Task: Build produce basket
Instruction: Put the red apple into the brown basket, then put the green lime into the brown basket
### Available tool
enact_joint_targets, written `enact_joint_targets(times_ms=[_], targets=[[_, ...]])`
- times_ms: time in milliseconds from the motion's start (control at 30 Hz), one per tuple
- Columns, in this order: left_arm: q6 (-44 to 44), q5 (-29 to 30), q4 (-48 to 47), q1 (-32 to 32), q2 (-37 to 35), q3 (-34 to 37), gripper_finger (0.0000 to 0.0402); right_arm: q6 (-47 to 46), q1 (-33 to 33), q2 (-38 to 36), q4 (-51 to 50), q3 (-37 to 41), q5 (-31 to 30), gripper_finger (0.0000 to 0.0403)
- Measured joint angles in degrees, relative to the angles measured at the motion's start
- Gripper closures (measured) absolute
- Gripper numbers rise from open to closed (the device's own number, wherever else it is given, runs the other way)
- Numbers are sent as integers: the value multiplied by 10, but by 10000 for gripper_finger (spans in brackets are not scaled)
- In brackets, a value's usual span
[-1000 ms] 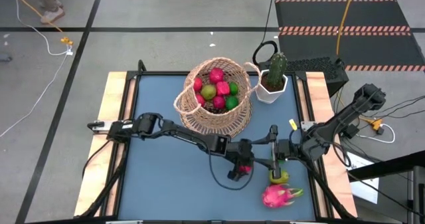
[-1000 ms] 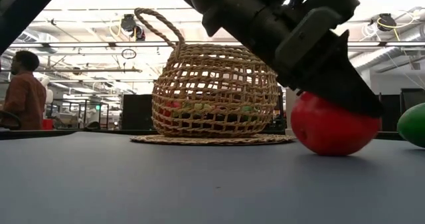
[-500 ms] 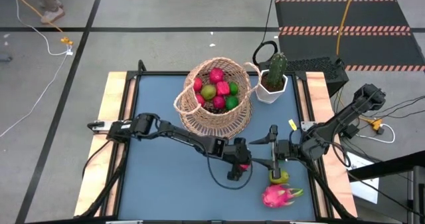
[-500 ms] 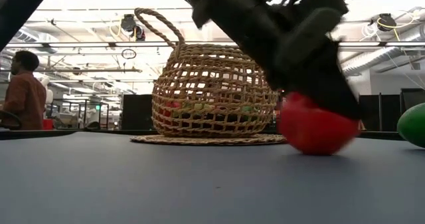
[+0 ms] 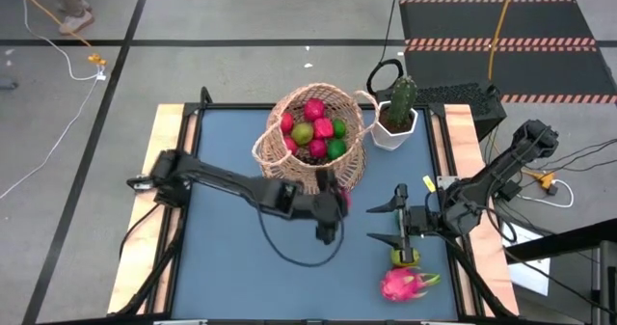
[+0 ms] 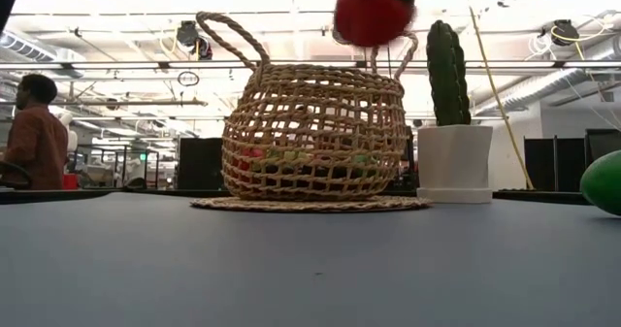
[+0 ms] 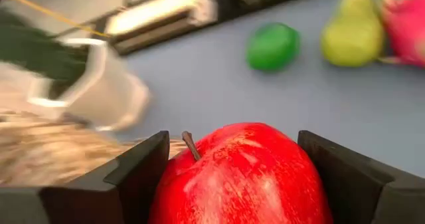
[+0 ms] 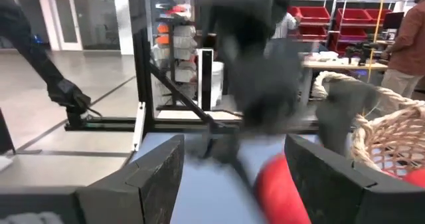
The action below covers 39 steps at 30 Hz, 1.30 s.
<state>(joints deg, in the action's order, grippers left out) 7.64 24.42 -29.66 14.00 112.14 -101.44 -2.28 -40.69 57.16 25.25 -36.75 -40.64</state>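
The tan wicker basket [image 5: 313, 137] [image 6: 312, 133] stands on its flared base at the table's far middle, with apples, limes and dark grapes inside. My left gripper [image 5: 337, 202] [image 7: 234, 156] is shut on a red apple [image 6: 372, 12] [image 7: 242, 177] in the air beside the basket's near wall. My right gripper [image 5: 388, 222] [image 8: 234, 177] hovers open to the right of it, touching nothing. A pear [image 5: 403, 257] [image 7: 354, 31], a lime [image 7: 272, 46] and a pink dragon fruit [image 5: 405, 284] lie on the table near the right gripper. My left gripper pinches the red apple by its two opposite sides [image 7: 174, 184] between its fingers [image 7: 143, 161]. It comes slanting from above and from the table's left. The apple is lifted clear of the table, above the basket's rim, its stem [image 7: 190, 144] toward the wrist camera.
A white hexagonal pot with a green cactus [image 5: 395, 121] [image 6: 453, 123] stands just right of the basket. A person [image 6: 34, 133] is in the room beyond the table. Bare blue table [image 5: 231, 257] lies at the near left.
My left gripper has lifted the red apple off the table, high up, and carried it toward the far edge and left, up to the basket's near side. It has closed on the apple. The other fruits have not moved.
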Motion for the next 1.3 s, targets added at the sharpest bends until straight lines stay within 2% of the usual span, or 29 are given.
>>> enact_joint_targets(times_ms=[167, 300, 533, 733, 867, 1033, 1167, 1233, 1300], targets=[[13, 53, -28, -47, -31, -1, 75, -24, -2, 1, -8, 0, -1, 149], [24, 72, -34, -90, -47, 0, 71, -57, -17, 1, -24, 0, -17, 149], [-7, 73, -38, -200, -39, -1, 79, -63, -37, 1, -40, 0, -61, 149], [-33, 62, -83, -260, -33, 2, 39, -61, -37, 1, -46, 0, -61, 149], [-47, 54, -82, -258, -37, 3, 16, -60, -37, 1, -46, 0, -61, 149], [-50, 73, -62, -228, -43, 3, 10, -56, -37, 1, -47, 0, -62, 149], [-40, 106, -39, -182, -46, 3, 10, -49, -45, -2, -53, 0, -113, 149], [-37, 93, -9, -151, -46, 6, 10, -26, -53, -9, -54, 0, -146, 149], [-19, 64, 80, -113, -42, 34, 10, -2, -62, -17, -54, 0, -173, 149]])
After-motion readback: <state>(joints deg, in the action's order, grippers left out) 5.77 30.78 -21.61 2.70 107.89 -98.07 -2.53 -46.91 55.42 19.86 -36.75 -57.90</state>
